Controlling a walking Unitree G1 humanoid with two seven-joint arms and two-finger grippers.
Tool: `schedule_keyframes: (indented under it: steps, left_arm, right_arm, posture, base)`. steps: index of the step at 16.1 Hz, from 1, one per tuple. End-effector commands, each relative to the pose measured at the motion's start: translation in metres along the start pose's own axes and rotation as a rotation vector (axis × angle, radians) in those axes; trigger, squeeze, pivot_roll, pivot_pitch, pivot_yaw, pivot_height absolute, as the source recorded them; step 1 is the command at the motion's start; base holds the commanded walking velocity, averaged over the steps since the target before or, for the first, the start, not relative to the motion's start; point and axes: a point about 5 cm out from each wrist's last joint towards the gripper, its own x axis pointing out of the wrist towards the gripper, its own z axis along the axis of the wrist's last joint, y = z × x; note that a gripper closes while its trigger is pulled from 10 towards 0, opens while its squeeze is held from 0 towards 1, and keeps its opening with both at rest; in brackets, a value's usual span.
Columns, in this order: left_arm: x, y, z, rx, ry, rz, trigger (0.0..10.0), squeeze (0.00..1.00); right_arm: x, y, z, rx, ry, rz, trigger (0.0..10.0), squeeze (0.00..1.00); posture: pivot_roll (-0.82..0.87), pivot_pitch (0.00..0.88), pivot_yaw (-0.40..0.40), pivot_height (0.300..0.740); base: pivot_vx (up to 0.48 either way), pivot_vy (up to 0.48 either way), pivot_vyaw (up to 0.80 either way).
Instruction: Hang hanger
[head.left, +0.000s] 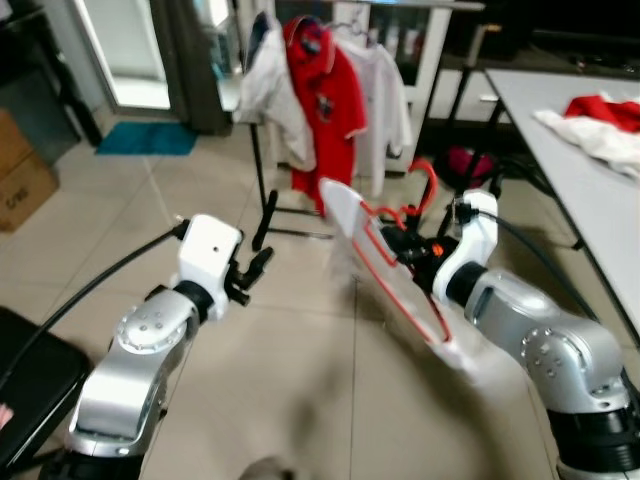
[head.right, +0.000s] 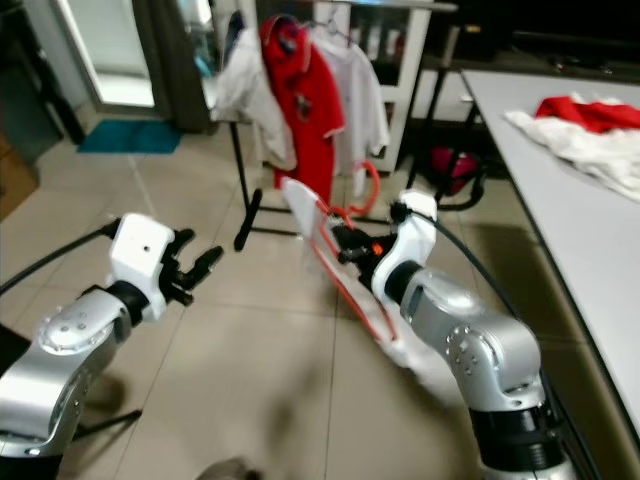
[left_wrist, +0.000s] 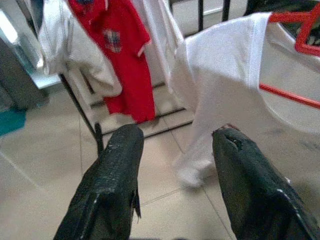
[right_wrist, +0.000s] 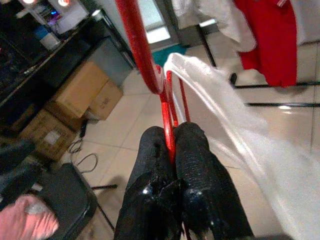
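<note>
Your right hand (head.left: 412, 243) clamps the red hanger (head.left: 400, 255) carrying a white shirt (left_wrist: 225, 95); left hand (head.left: 255, 268) spread, empty. Next: hook onto the rack (head.left: 262, 190).

Left claw (head.left: 262, 262) agape, right claw (right_wrist: 172, 142) clamped

Soft daylight from the far doorway; both eye views motion-blurred.

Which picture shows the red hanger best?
The left eye view: the whole red hanger shows there, white shirt on it, held by the right gripper. The right wrist view shows its neck close up; the left wrist view, one corner.
</note>
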Motion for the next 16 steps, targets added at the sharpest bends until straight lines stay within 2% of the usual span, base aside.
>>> schedule_keyframes:
  steps: [1, 5, 6, 8, 9, 10, 11, 13, 14, 15, 16]
  left_arm:
    - [-0.002, 0.0, -0.001, 0.011, 0.013, -0.004, 10.0, 0.0]
    - [-0.002, 0.006, -0.001, 0.049, 0.018, 0.026, 10.0, 0.0]
    - [-0.002, 0.006, 0.001, 0.061, 0.018, 0.018, 10.0, 0.0]
    - [0.002, -0.001, -0.001, 0.056, 0.019, -0.018, 10.0, 0.0]
    - [0.016, -0.012, 0.002, 0.009, -0.014, -0.076, 10.0, 0.0]
    - [0.027, -0.025, 0.007, 0.006, -0.055, -0.158, 10.0, 0.24]
    - [0.032, -0.04, 0.014, -0.004, -0.104, -0.276, 10.0, 1.0]
    - [0.033, -0.05, 0.018, -0.008, -0.143, -0.377, 10.0, 1.0]
    - [0.033, -0.054, 0.015, -0.001, -0.166, -0.459, 10.0, 1.0]
    - [0.035, -0.054, 0.009, 0.043, -0.151, -0.519, 10.0, 1.0]
    - [0.036, -0.055, 0.005, 0.046, -0.142, -0.559, 10.0, 1.0]
  right_arm:
    - [0.003, 0.004, 0.011, -0.016, -0.072, 0.003, 10.0, 0.0]
    - [0.009, 0.001, 0.018, -0.139, -0.094, -0.02, 10.0, 0.0]
    - [0.01, 0.0, 0.016, -0.181, -0.058, -0.019, 10.0, 0.0]
    - [0.01, -0.005, 0.015, -0.17, -0.04, -0.031, 10.0, 0.0]
    - [0.013, -0.017, 0.019, -0.149, -0.031, -0.106, 10.0, 0.0]
    - [0.015, -0.021, 0.023, -0.137, -0.033, -0.15, 10.0, 0.0]
    - [0.016, -0.019, 0.03, -0.111, -0.052, -0.14, 10.0, 0.0]
    - [0.017, -0.017, 0.032, -0.093, -0.068, -0.131, 10.0, 0.0]
    - [0.02, -0.016, 0.032, -0.089, -0.061, -0.152, 10.0, 0.0]
    - [0.022, -0.011, 0.033, -0.078, -0.054, -0.15, 10.0, 0.0]
    - [0.025, -0.01, 0.032, -0.072, -0.051, -0.145, 10.0, 0.0]
  posture:
    - [-0.01, 0.015, 0.003, 0.74]
    - [0.01, 0.015, -0.023, 0.74]
    - [0.03, 0.019, -0.03, 0.74]
    - [0.03, 0.017, -0.035, 0.74]
    - [-0.01, 0.03, -0.026, 0.74]
    - [-0.03, 0.024, -0.016, 0.74]
    - [-0.04, 0.024, -0.009, 0.74]
    - [-0.04, 0.009, -0.003, 0.74]
    - [-0.03, 0.0, -0.027, 0.74]
    - [-0.03, 0.0, -0.049, 0.74]
    - [-0.03, 0.0, -0.052, 0.74]
  base:
    - [0.0, 0.0, 0.8]
    - [0.0, 0.0, 0.8]
    - [0.0, 0.0, 0.0]
    - [0.0, 0.0, 0.0]
    - [0.0, 0.0, 0.0]
    - [0.0, 0.0, 0.0]
    - [0.0, 0.0, 0.0]
    - [0.0, 0.0, 0.0]
    - [0.0, 0.0, 0.0]
    - [0.0, 0.0, 0.0]
    - [0.0, 0.0, 0.0]
